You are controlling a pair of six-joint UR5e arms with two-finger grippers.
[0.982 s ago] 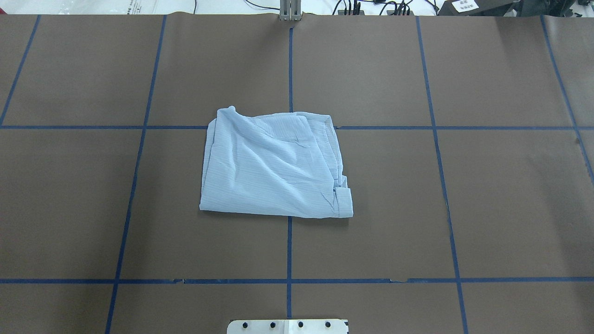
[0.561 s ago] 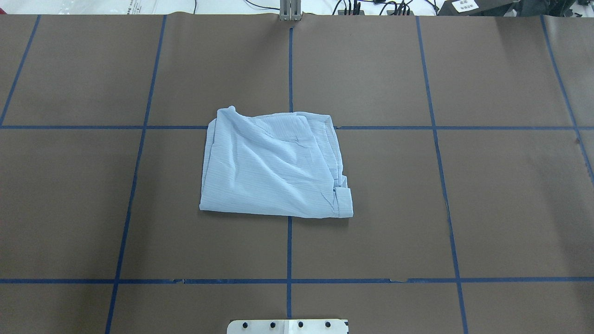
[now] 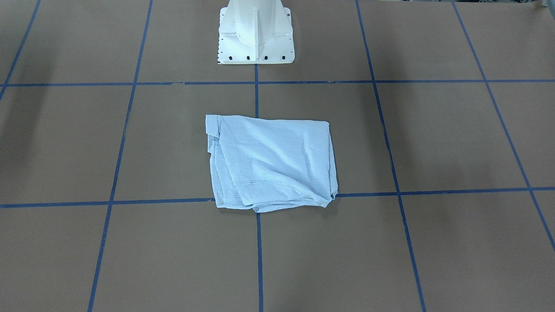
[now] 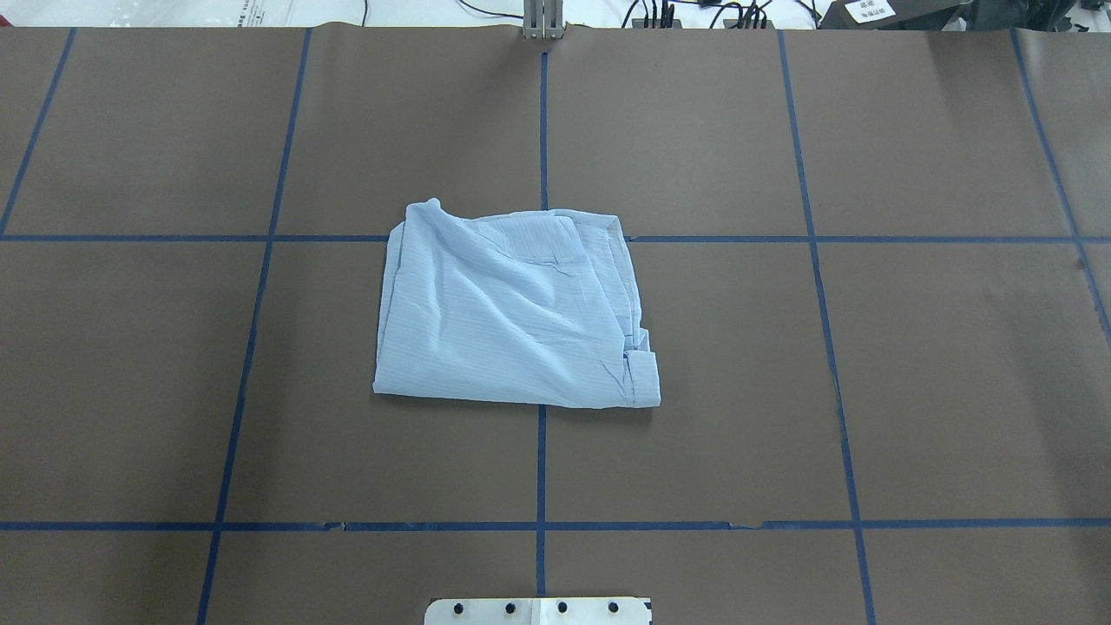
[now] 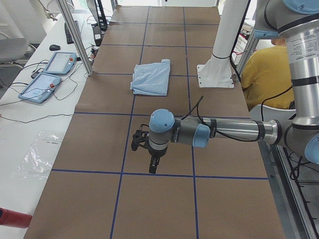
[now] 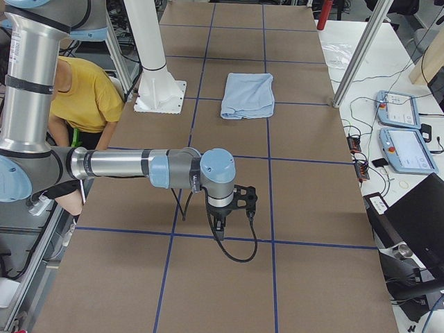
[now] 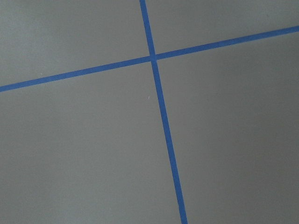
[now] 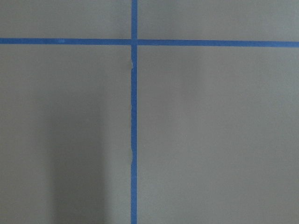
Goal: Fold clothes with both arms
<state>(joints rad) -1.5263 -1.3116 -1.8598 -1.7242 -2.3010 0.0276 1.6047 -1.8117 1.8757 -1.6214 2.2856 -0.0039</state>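
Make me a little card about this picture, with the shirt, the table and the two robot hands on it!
shirt: light blue, wrinkled, folded into a rough rectangle, lying mid-table
table: brown, with a blue tape grid
left gripper: over bare table, away from the shirt; open or shut unclear
right gripper: same, at the other end
touching the shirt: nothing

Grey arms, blue joint caps, apparently black cables.

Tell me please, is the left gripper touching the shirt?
Apart. The exterior left view shows the left gripper over bare table, with a wide stretch of table between it and the shirt.
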